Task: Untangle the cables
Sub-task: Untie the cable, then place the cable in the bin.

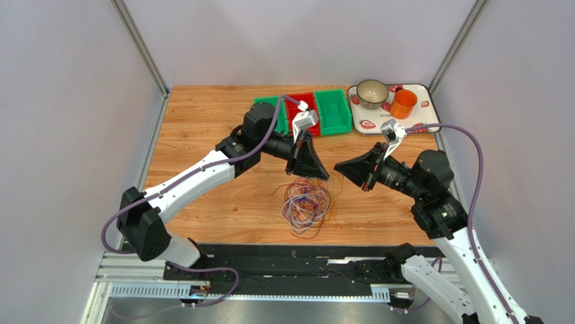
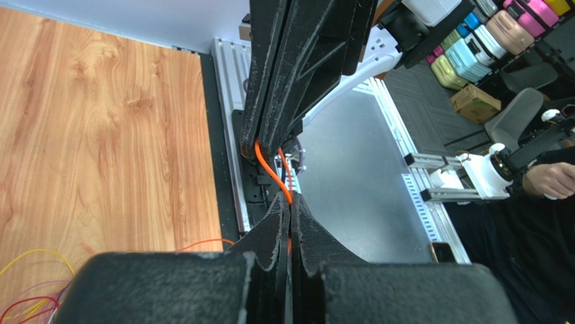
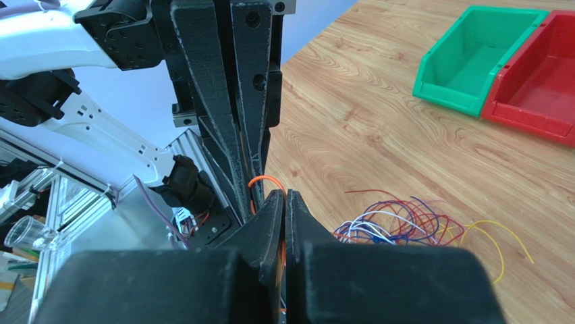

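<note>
The cables (image 1: 307,202) lie in a loose heap of red, purple, blue, white and yellow loops on the wooden table, just below both grippers. In the right wrist view the heap (image 3: 405,221) sits to the right of the jaws. My left gripper (image 1: 324,175) and right gripper (image 1: 338,168) meet tip to tip above the heap. An orange cable (image 2: 267,169) runs between them, and each gripper is shut on it. My left gripper (image 2: 290,204) pinches one end, and the orange cable (image 3: 262,181) curves into my shut right gripper (image 3: 284,196).
Green bins (image 1: 333,112) flank a red bin (image 1: 302,113) at the back of the table. To their right a tray (image 1: 426,91) holds a bowl (image 1: 372,93) and an orange cup (image 1: 403,103). A black rail (image 1: 290,270) runs along the near edge.
</note>
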{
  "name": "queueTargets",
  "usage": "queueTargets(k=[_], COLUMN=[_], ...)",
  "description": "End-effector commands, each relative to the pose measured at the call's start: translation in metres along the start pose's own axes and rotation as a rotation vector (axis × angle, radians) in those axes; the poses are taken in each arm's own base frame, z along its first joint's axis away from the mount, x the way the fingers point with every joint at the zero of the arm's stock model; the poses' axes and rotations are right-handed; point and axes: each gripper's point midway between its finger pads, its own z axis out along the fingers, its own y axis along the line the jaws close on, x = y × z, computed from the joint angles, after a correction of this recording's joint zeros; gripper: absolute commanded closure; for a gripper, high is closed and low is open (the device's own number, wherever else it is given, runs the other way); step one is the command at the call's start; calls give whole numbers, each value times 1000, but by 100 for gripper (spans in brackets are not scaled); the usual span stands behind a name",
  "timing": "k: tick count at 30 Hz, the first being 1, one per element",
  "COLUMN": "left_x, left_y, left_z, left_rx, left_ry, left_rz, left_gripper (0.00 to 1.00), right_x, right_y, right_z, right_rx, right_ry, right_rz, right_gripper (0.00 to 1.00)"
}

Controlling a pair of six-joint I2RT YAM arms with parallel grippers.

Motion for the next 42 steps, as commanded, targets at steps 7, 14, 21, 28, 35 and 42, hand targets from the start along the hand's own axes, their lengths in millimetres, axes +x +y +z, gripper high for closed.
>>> queueTargets(k=[7,14,21,28,35,42], left_x=[-28,-20,-7,-1,37,69], left_y=[49,81,92,49,27,-4], left_z=[-11,-67,-155,-164,-213,-237], left_rx=[-363,-814,-1314,-1178,-1447,-1485], left_ry=[-69,-90,-161,-383,-143,-100], left_rz=[-42,-126,-191,-53,-226,-252], left_gripper=[1,1,1,1,3,7], right_x=[-27,-72,-122,-183,-231,-263], right_y=[3,-20,-22,-31,-48,-80], right_z=[-3,-9,-3,6,20,35], right_rx=[28,229,296,388,479,610], right_ry=[-108,-238,-311,-406,-485,-540], right_rz=[-4,-11,-25,-72,-132,-174], right_gripper=[100,100,100,100,100,100])
